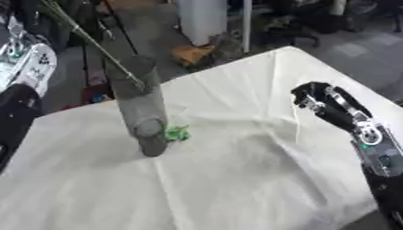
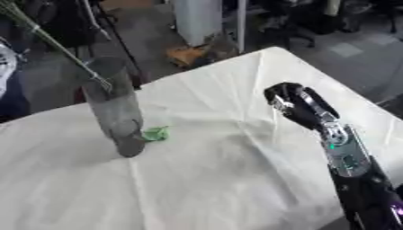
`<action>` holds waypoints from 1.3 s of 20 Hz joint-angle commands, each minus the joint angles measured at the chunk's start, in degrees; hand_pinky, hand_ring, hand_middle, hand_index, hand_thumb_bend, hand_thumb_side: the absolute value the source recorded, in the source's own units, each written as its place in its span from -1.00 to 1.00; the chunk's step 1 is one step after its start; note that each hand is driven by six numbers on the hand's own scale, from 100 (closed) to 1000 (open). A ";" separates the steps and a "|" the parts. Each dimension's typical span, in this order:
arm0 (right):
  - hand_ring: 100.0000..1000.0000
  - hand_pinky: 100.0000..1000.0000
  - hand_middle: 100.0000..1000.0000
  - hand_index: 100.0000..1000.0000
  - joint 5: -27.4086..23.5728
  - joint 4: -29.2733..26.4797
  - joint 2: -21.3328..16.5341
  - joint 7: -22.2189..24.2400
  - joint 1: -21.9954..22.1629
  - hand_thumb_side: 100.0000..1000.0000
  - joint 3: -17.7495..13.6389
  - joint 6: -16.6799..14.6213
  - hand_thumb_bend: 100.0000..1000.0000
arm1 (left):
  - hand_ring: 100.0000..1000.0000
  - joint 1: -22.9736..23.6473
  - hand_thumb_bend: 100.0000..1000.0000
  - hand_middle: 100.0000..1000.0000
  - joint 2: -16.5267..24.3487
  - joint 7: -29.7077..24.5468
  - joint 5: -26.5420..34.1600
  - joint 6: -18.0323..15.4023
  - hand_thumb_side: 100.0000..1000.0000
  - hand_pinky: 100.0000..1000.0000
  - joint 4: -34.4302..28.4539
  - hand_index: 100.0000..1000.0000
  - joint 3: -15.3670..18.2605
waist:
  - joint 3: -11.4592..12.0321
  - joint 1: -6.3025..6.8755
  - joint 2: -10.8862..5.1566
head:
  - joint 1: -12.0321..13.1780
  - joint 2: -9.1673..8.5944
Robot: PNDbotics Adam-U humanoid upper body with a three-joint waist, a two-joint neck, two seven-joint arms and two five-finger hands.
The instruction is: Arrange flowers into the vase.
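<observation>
Vase stands toward the surface's left edge, several thin stems held at its mouth by the left hand. Right hand hovers near the right edge, fingers curled, holding nothing; next probably fetching another flower.

Vase: tall clear grey cylinder, stood upright on the white-covered desk, left of centre.
Stems: thin green stalks held at its mouth by the left hand.
Green bit: lay just beside its base.
</observation>
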 commanded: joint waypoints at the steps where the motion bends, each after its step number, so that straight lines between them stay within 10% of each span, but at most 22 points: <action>1: 0.21 0.19 -0.05 0.39 0.13 -1.31 -1.35 -0.08 -0.82 0.50 -0.33 -0.06 -0.46 | -1.00 -1.70 0.37 -1.00 2.24 1.93 1.33 -2.31 0.62 -1.00 -1.56 -1.00 1.54 | 0.17 -0.71 -0.88 | 0.00 0.34; 26: 0.21 0.19 -0.05 0.39 -0.01 -1.47 -1.61 0.10 -0.71 0.50 -0.40 0.04 -0.46 | -1.00 -1.27 0.31 -1.00 3.14 1.00 -6.52 -1.85 0.65 -1.00 2.50 -1.00 -0.03 | 0.24 -0.12 -0.65 | -0.38 0.64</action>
